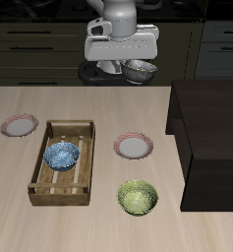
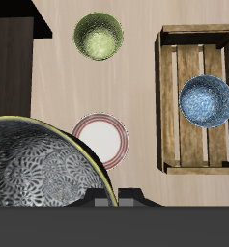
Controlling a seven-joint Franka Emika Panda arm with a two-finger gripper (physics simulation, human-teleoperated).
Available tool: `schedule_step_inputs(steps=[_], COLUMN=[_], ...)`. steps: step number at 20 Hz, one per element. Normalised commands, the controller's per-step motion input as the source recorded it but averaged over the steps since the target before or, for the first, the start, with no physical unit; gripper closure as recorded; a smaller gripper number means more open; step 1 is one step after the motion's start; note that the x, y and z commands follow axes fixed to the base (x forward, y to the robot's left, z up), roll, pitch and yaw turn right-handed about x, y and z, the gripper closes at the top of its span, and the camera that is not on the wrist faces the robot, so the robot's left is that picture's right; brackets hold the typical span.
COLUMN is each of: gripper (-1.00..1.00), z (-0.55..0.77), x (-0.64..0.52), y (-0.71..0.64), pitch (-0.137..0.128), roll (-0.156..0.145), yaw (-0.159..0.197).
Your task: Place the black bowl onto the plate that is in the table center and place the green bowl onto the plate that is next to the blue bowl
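- Exterior view: the gripper (image 1: 128, 61) hangs high over the back of the table (image 1: 88, 221), with the black bowl (image 1: 140, 70) caught at its rim and lifted clear.
- The central plate (image 1: 134, 147) sits bare near the middle of the table, just beside the wooden crate (image 1: 61, 189); the blue bowl (image 1: 61, 155) rests inside that crate.
- The second plate (image 1: 19, 124) lies on the crate's other side. The green bowl (image 1: 138, 197) stands nearer the front edge, untouched.
- A dark block (image 1: 211, 138) fills one side of the table; keep the carry path away from it.
- Wrist view: the black bowl (image 2: 43, 164) looms large and close, its patterned inside in sight; the fingers themselves are mostly hidden, so I judge the jaws clamped on the rim rather than see it.
- The central plate (image 2: 101, 140) shows partly under the bowl's edge, so the bowl is not yet centred over it.
- To do it well: shift until the bowl covers the plate evenly, lower straight, keep it level, release only on contact.
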Motion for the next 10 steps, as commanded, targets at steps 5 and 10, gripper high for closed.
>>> schedule_step_inputs(steps=[5, 10], gripper=[1.0, 1.0], z=[-0.16, -0.2], x=[-0.13, 0.07], y=[-0.18, -0.06], pitch=[-0.017, 0.012], roll=[-0.006, -0.004], yaw=[0.01, -0.016])
